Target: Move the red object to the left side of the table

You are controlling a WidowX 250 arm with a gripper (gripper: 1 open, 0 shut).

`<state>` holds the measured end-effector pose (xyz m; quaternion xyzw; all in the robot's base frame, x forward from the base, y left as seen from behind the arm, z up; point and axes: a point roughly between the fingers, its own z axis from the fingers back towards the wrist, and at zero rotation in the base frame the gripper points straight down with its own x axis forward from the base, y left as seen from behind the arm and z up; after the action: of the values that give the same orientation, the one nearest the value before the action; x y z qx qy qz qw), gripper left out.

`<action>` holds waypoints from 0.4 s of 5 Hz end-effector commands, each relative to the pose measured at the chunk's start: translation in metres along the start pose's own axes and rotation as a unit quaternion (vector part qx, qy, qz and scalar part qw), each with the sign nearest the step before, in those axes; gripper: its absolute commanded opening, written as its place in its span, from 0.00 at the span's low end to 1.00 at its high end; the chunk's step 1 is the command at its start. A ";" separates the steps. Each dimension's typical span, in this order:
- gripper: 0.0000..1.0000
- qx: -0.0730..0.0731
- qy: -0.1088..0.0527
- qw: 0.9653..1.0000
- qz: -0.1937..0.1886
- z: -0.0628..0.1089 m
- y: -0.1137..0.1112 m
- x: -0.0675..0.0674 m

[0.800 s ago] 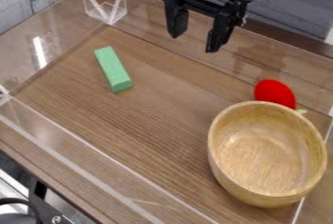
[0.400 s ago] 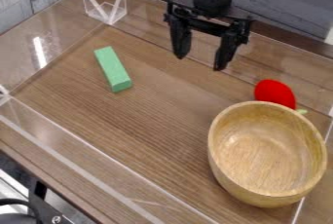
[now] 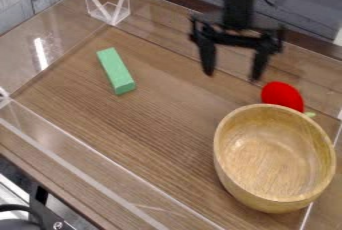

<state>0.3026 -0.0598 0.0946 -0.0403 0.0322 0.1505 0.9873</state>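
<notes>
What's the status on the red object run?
Gripper open, pointing down, up-left of the red object, not touching. Red object untouched at right, just behind the bowl. Green block sits on the left side; path otherwise open.

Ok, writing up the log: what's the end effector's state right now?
End effector: open, holding nothing, above the table beside the red toy fruit.
</notes>
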 end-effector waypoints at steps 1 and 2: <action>1.00 -0.032 -0.031 0.998 0.040 -0.002 -0.042 0.005; 1.00 -0.058 -0.045 0.994 0.084 -0.005 -0.058 0.011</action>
<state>0.3217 -0.1074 0.0762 -0.0733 0.0069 0.2393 0.9681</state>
